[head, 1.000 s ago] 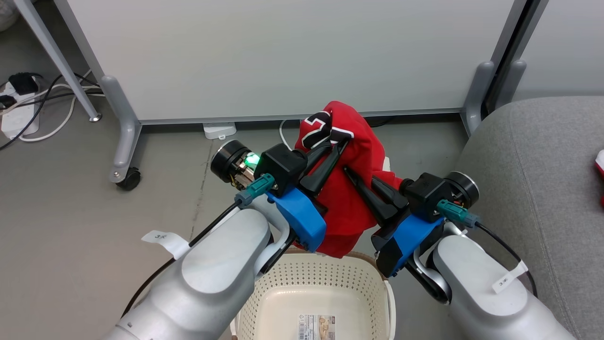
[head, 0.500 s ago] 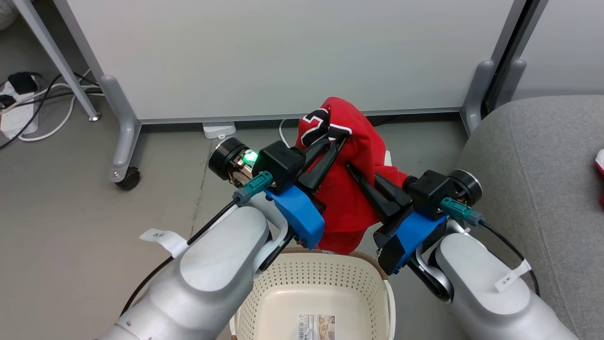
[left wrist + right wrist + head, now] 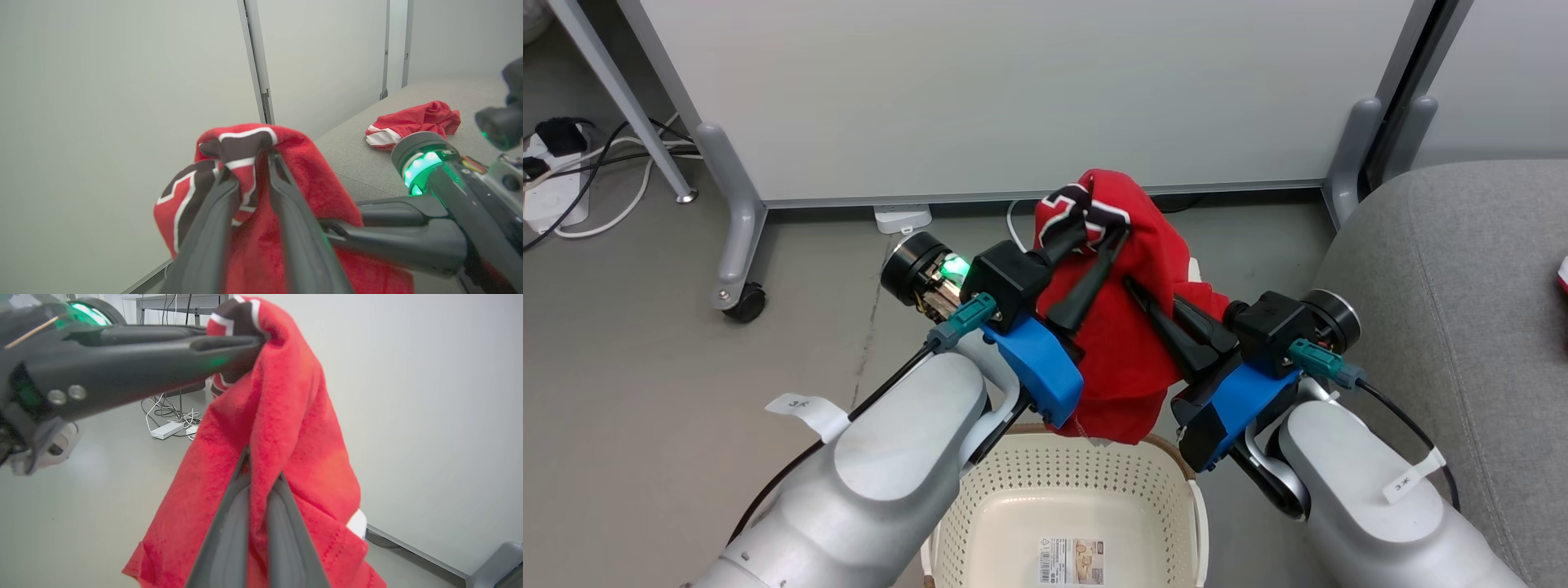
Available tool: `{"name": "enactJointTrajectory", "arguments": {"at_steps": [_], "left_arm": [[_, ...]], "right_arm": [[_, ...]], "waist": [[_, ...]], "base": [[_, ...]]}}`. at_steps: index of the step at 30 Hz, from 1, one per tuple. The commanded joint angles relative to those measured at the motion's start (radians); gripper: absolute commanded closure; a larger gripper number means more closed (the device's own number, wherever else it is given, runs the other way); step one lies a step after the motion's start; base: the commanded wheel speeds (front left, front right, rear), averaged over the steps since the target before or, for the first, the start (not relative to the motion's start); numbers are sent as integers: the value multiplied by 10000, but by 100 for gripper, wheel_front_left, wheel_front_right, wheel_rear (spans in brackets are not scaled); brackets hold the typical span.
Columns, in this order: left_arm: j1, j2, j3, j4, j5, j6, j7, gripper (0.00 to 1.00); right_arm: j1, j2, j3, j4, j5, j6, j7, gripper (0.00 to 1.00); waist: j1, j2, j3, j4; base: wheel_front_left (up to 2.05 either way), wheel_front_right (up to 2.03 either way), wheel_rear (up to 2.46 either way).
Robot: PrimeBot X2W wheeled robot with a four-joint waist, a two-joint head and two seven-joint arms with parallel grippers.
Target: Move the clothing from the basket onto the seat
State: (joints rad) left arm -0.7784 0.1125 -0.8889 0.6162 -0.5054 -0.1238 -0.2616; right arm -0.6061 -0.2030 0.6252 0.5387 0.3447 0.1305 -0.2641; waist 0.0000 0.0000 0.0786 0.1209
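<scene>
A red garment [image 3: 1127,359] with black-and-white lettering hangs in the air between my two grippers, above the far rim of the cream basket [image 3: 1013,490]. My left gripper [image 3: 1104,226] [image 3: 249,163] is at its lettered top fold, jaws parted a little, with fabric still lying between and over the tips. My right gripper [image 3: 1129,287] [image 3: 261,465] is shut on a red fold lower down. The grey seat [image 3: 1445,269] [image 3: 355,155] stands to the right, and another red garment [image 3: 412,122] with white trim lies on it. Only a label shows on the basket's floor.
A white partition panel [image 3: 1013,90] on grey wheeled feet [image 3: 739,302] stands right behind the garment. A power strip and cables [image 3: 556,188] lie on the floor at far left. A small white box [image 3: 903,219] sits at the panel's base.
My left gripper's fingers have spread apart slightly at the lettered fold. Both arms and the garment have stayed nearly still.
</scene>
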Motion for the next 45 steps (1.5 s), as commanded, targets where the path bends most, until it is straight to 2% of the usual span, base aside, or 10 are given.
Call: {"name": "enactJointTrajectory", "arguments": {"at_steps": [1,13,21,45], "left_arm": [[-88,-21,36,8,81,19,-50,0],[49,-14,270,18,312,4,-49,0],[152,39,501,-277,563,116,-47,0],[734,179,694,-960,1219,20,-41,0]], "right_arm": [[-111,-47,-29,-38,-41,5,-4,100],[-51,-70,-287,-163,-109,5,-4,100],[241,89,-1031,-342,-216,5,-5,100],[1559,144,-3783,-1825,-1034,5,-5,100]], "waist": [[0,0,14,3],[0,0,32,-2],[0,0,286,-299],[0,0,1208,-3213]], "base": [[0,0,0],[0,0,0],[0,0,0],[0,0,0]]}}
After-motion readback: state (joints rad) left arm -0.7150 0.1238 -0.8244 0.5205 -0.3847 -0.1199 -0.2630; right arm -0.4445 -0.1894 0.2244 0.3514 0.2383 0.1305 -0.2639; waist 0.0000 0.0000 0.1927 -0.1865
